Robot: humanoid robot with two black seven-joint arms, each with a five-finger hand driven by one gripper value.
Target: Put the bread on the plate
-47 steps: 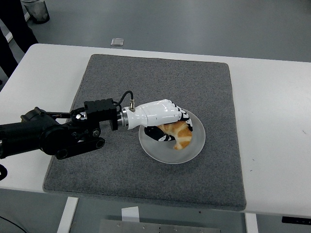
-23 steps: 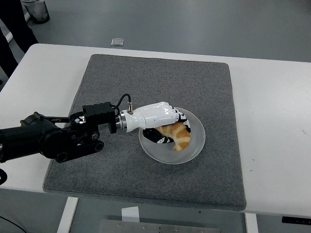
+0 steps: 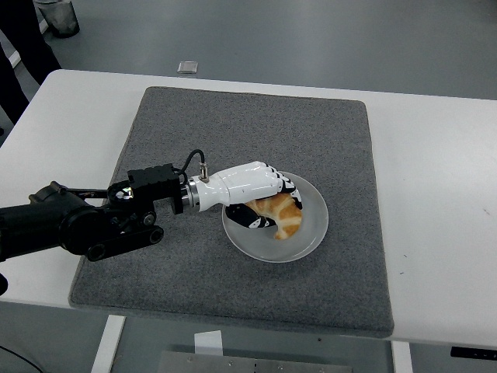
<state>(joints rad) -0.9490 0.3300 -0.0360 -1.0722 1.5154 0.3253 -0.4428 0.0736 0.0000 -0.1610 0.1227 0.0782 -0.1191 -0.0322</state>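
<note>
A golden croissant-shaped piece of bread [image 3: 285,218] lies on the clear round plate [image 3: 315,231], which sits right of the middle of the grey mat [image 3: 256,124]. My left hand [image 3: 272,208], white with black fingertips, reaches in from the left on a black arm and covers the left half of the plate. Its fingers [image 3: 289,189] curl over the top of the bread and the thumb [image 3: 252,221] sits under its near side, so the hand is shut on the bread. The bread's lower end touches the plate. The right arm is out of view.
The mat covers most of the white table [image 3: 435,179], with bare table to its left and right. On the floor beyond the far edge lie a small square object [image 3: 186,67] and a grey bin [image 3: 58,15].
The left arm and hand have drawn back slightly to the left, and the wrist has rolled a little. The bread moved a little left with the hand and stays over the plate.
</note>
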